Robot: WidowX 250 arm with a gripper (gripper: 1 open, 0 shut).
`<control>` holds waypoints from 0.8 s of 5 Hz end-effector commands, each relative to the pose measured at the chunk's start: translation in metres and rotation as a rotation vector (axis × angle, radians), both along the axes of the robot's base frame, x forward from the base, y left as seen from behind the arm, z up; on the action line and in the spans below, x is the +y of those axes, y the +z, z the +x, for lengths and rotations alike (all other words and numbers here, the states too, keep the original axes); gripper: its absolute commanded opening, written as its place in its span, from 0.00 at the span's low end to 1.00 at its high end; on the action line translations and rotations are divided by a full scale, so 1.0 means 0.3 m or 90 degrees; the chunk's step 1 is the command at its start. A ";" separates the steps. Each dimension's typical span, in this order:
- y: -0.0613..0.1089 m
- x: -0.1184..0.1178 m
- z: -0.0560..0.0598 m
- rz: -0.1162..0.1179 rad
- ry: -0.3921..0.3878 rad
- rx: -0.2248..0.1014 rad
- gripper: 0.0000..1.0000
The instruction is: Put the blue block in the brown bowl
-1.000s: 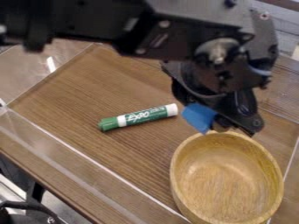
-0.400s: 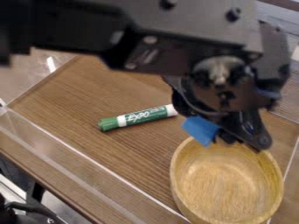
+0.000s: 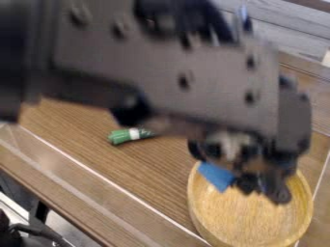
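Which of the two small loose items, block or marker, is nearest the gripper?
The blue block, held at the gripper over the brown bowl; the green marker lies apart on the table.

A green-and-white marker (image 3: 129, 136), partly hidden, lies on the brown wooden table (image 3: 152, 176).

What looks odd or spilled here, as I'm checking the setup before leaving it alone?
Nothing stands out: the brown bowl looks upright, with the blue block over it at the gripper; I see no spill.
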State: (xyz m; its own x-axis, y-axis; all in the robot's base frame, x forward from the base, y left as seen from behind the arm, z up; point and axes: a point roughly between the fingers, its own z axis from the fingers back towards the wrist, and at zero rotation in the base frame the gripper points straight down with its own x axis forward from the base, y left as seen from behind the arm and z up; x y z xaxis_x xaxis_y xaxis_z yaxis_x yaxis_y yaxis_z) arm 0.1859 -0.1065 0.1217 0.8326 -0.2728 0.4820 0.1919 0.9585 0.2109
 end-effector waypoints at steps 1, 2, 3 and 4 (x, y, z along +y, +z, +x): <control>-0.051 -0.041 0.018 -0.011 -0.015 -0.011 0.00; -0.049 -0.024 0.015 0.000 -0.018 -0.010 1.00; -0.064 -0.012 0.024 0.007 -0.030 -0.004 1.00; -0.090 -0.002 0.028 0.009 -0.031 0.001 1.00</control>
State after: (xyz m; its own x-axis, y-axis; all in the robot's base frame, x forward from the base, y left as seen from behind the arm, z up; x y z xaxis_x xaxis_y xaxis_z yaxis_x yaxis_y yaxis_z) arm 0.1900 -0.1051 0.0888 0.8295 -0.3243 0.4547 0.2423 0.9425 0.2302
